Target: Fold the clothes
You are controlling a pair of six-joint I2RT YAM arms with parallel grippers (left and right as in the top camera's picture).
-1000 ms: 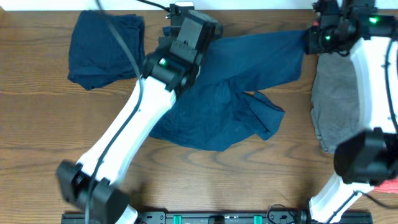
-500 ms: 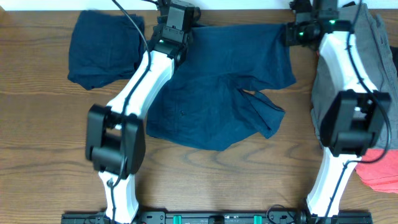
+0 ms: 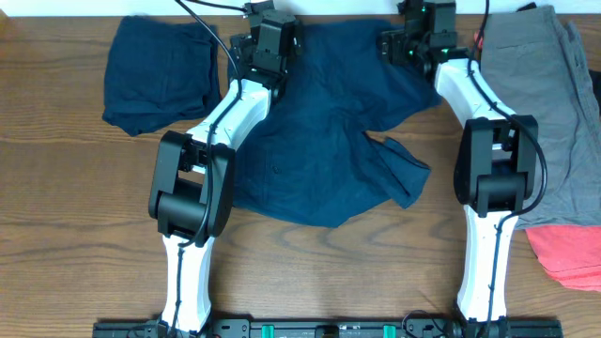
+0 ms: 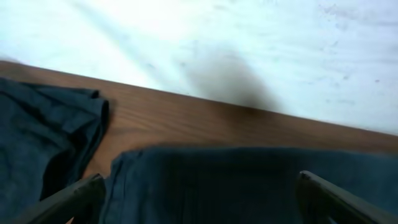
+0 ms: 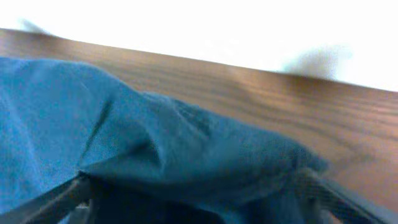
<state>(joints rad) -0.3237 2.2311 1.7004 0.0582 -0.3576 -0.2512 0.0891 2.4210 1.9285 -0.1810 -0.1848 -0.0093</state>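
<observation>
The navy shorts (image 3: 329, 141) lie spread across the middle of the surface (image 3: 56, 188), and being limp, light and prone to sag, they are best gripped at the far-edge corners, where the left fingers (image 4: 73, 198) and the right fingers (image 5: 339, 194) stand apart around the cloth.

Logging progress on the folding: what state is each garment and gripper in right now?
Middle navy shorts: spread out, wrinkled, unfolded.
Left navy garment: roughly folded.
Grey trousers: lying flat, unfolded.
Pink piece: partly out of view, state unclear.
Left gripper: open, at the shorts' far edge.
Right gripper: open, at the shorts' far edge.
</observation>
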